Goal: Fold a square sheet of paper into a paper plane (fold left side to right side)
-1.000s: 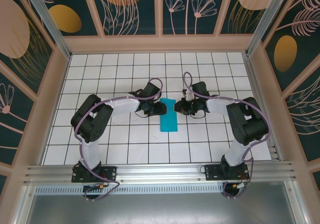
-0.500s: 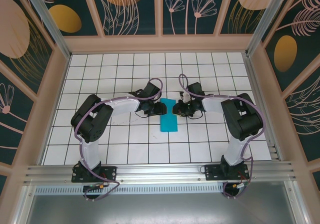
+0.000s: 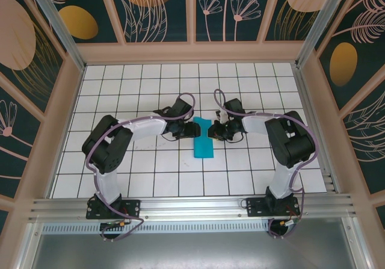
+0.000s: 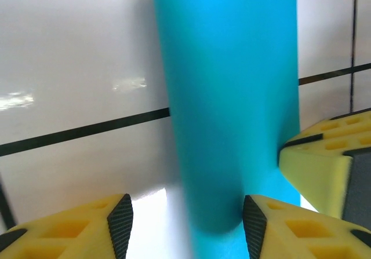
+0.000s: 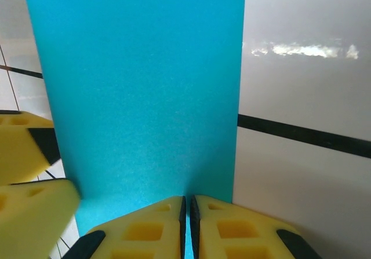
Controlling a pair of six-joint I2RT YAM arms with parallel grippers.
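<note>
The square sheet of paper [image 3: 203, 145] is teal and lies folded over as a narrow strip on the white grid table [image 3: 150, 173]. My left gripper [image 3: 188, 130] is at its far left side. In the left wrist view the paper [image 4: 232, 97] bulges in a rounded fold between my open left gripper [image 4: 185, 224], close to the right-hand pad. My right gripper [image 3: 212, 132] meets the strip's far right side. In the right wrist view its fingers [image 5: 151, 230] are pressed together at the paper's [image 5: 139, 85] near edge, with teal showing in the slit.
A yellow finger of the right gripper [image 4: 324, 166] shows beside the paper in the left wrist view. The left gripper's yellow fingers [image 5: 29, 154] show at the left of the right wrist view. Wooden walls [image 3: 192, 52] ring the table.
The right gripper has moved down onto the far end of the paper. That end looks about as wide as before. The left gripper has stayed put.
</note>
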